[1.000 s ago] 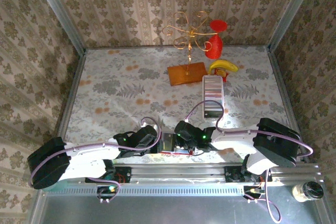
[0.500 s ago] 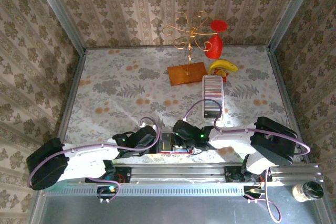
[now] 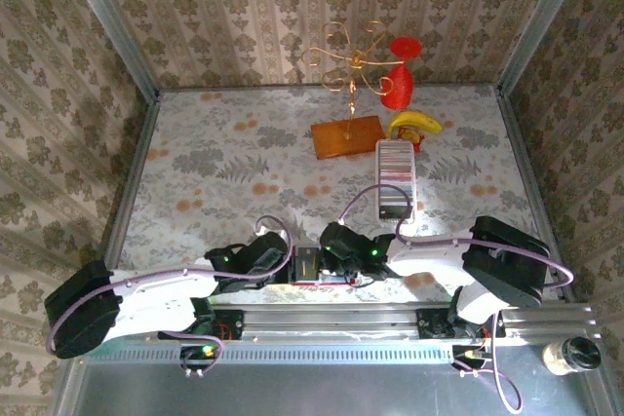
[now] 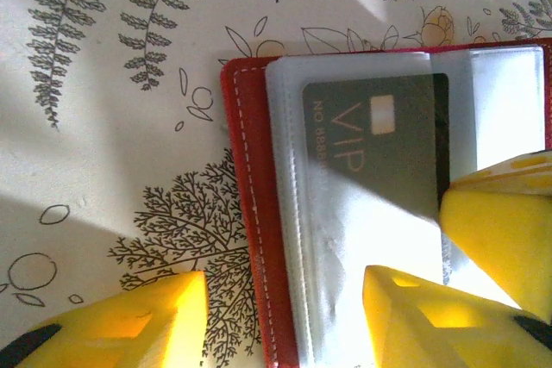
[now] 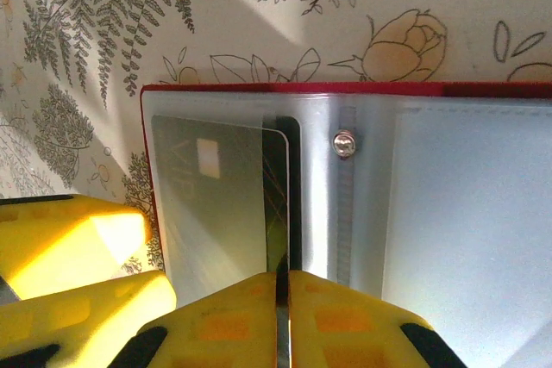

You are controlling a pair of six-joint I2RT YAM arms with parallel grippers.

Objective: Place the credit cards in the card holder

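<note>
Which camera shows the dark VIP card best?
The left wrist view: the VIP card lies in a clear pocket, lettering and chip readable. The right wrist view shows it washed out by glare; in the top view it is a small dark patch.

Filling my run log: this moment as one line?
wallet: open on table | card: partly in pocket | left end effector: open, astride wallet edge | right end effector: shut on card

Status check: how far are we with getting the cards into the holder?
Done: the card holder lies open. In hand: one dark VIP card sits mostly inside a clear pocket, the right gripper apparently pinching its edge, the left gripper open astride the holder. Remaining: the row of credit cards in the white tray.
</note>
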